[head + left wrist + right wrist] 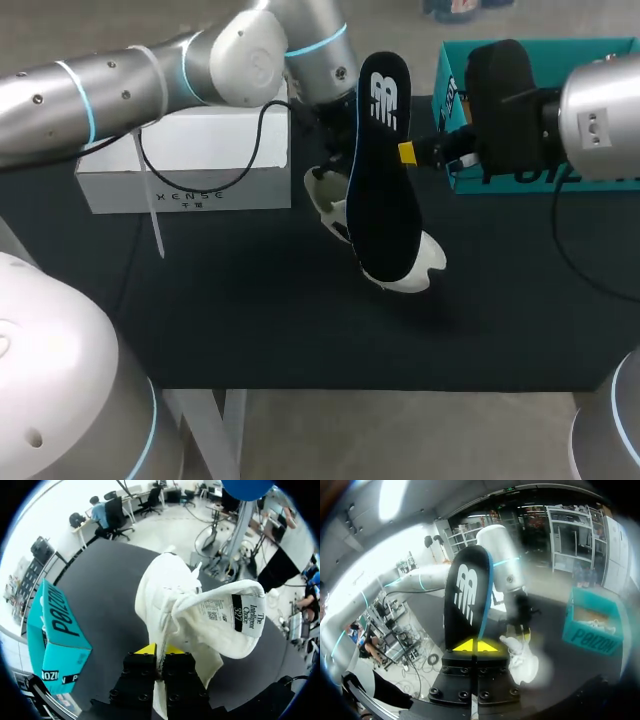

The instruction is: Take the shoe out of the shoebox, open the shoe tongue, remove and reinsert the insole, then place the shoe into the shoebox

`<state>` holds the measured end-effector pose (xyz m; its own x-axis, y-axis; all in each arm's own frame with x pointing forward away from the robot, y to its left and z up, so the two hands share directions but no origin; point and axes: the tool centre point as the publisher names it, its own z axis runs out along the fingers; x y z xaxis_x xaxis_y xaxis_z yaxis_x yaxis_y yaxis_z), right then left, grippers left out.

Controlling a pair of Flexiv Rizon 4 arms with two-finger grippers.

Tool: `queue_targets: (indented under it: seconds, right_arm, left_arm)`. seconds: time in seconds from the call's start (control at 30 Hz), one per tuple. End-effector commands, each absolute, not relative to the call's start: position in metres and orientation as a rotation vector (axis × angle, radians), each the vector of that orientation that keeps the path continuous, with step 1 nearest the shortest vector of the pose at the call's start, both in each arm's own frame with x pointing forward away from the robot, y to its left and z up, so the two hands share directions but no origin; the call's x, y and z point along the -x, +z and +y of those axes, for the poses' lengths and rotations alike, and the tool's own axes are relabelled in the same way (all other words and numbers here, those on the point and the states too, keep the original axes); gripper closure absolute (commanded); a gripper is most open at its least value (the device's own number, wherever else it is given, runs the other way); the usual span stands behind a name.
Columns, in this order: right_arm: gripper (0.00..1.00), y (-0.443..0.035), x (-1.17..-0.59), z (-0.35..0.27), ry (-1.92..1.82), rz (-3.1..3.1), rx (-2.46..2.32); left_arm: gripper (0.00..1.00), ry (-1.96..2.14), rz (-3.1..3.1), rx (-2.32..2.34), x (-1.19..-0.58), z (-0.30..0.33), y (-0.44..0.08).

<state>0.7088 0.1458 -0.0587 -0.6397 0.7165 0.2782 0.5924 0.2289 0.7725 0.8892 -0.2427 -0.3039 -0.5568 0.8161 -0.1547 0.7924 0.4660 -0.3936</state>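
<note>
The white shoe (422,268) is tipped over the black mat, toe toward the near edge. My left gripper (324,160) is shut on the thin rim of the shoe (167,597) at its opening. The tongue (235,615) is folded out, with its label showing. My left gripper's yellow tips (160,649) pinch the white fabric. The black insole (385,170) stands upright above the shoe. My right gripper (408,153) is shut on the insole's edge. From the right wrist, the insole (467,597) rises from my right gripper (474,645), with the shoe (521,657) beyond it.
A teal shoebox (452,90) stands open at the back right, partly behind my right arm; it also shows as the shoebox (55,630) and the shoebox (592,625). A white box (190,165) stands at the back left. The black mat (250,310) is bare near the front.
</note>
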Motion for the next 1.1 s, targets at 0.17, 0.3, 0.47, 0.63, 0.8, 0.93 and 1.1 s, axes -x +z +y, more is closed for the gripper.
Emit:
queue_targets:
  seconds: [0.17,0.3,0.47,0.63,0.8,0.93,1.1]
  right_arm:
    - [1.0,-0.061,-0.711,0.147,1.386,2.352,-1.261]
    - [1.0,-0.061,-0.711,0.147,1.386,2.352,-1.261]
    - [1.0,-0.061,-0.711,0.147,1.386,2.352,-1.261]
    - [1.0,-0.061,-0.711,0.147,1.386,2.352,-1.261]
    - [1.0,-0.061,-0.711,0.147,1.386,2.352,-1.261]
    - [1.0,-0.061,-0.711,0.147,1.386,2.352,-1.261]
    - [1.0,-0.061,-0.711,0.147,1.386,2.352,-1.261]
  left_arm:
    - [1.0,0.334,-2.077,2.008,-0.899,-0.258,-0.3]
    - [1.0,0.231,-2.017,2.034,-0.903,-0.261,-0.307]
    - [1.0,0.173,-2.042,1.998,-0.911,-0.265,-0.317]
    - [1.0,0.124,-2.037,2.012,-0.914,-0.269,-0.331]
    - [1.0,0.106,-2.038,2.014,-0.918,-0.273,-0.354]
    - [1.0,0.148,-2.059,1.983,-0.921,-0.273,-0.367]
    - [1.0,0.163,-2.072,1.983,-0.923,-0.273,-0.373]
